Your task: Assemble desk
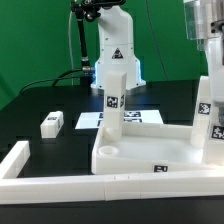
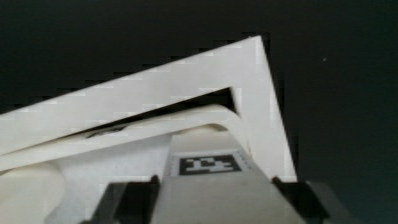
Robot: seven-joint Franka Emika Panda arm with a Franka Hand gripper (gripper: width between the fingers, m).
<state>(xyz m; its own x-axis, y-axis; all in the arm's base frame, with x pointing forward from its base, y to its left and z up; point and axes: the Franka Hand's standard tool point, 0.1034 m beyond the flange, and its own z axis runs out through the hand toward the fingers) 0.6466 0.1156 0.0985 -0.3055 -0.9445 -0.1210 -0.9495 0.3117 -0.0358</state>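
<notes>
The desk top [image 1: 150, 150] lies rim up with 3 legs [image 1: 113, 95] standing in corner sockets — the gripper [image 2: 210, 205] is clamped on the tagged one [image 1: 207, 115].

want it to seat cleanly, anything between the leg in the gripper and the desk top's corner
nothing visible: the leg in the gripper is right at the desk top corner; the other standing legs are apart

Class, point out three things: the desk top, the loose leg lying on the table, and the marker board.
desk top [image 1: 150, 152], exterior view, on its flat upper face.
loose leg [image 1: 51, 124], exterior view, on its upper side.
marker board [image 1: 88, 119], exterior view, on its bare white edge.
</notes>
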